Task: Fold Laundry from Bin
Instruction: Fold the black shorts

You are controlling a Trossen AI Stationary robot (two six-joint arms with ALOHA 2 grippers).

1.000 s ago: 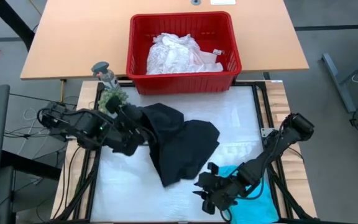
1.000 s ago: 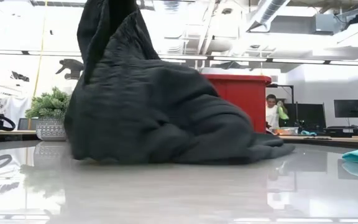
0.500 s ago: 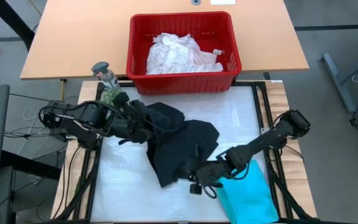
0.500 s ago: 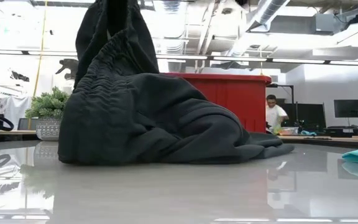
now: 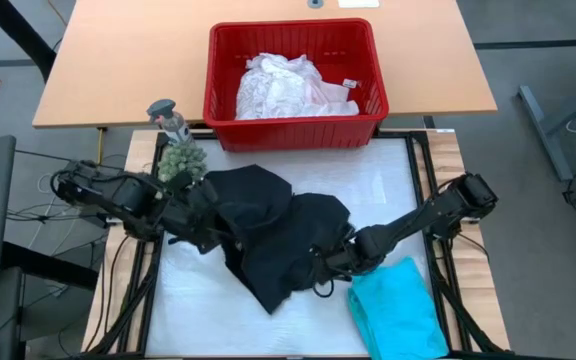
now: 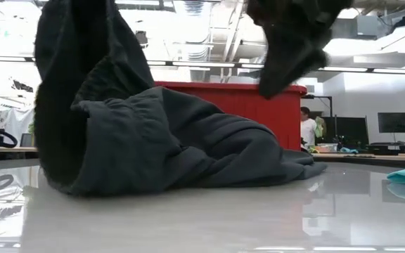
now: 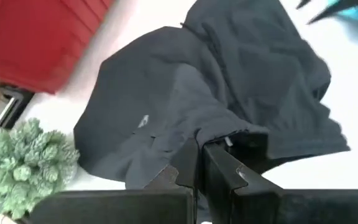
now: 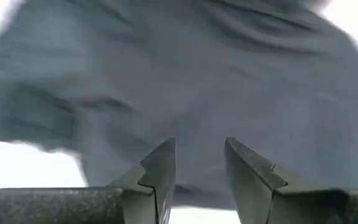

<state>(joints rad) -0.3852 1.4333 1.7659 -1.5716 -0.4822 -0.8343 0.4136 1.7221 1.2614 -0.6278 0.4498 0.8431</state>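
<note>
A small potted plant [image 5: 180, 158] stood at the white bench's [image 5: 388, 190] edge; a person [image 6: 306, 131] stood in the room behind.

my station: open lab or workshop. exposed ceiling ducts [image 6: 308, 10], strip lights [image 6: 209, 65], monitors [image 6: 350, 130] on far benches, a person [image 6: 306, 126] standing behind.

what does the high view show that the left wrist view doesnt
Only the high view shows the white laundry in the bin, the whole teal garment lying flat, and the right claw open at the black garment's edge. Only the left wrist view shows the left claw shut on a fold of it. Both show the black garment, the red bin and a small plant.
</note>
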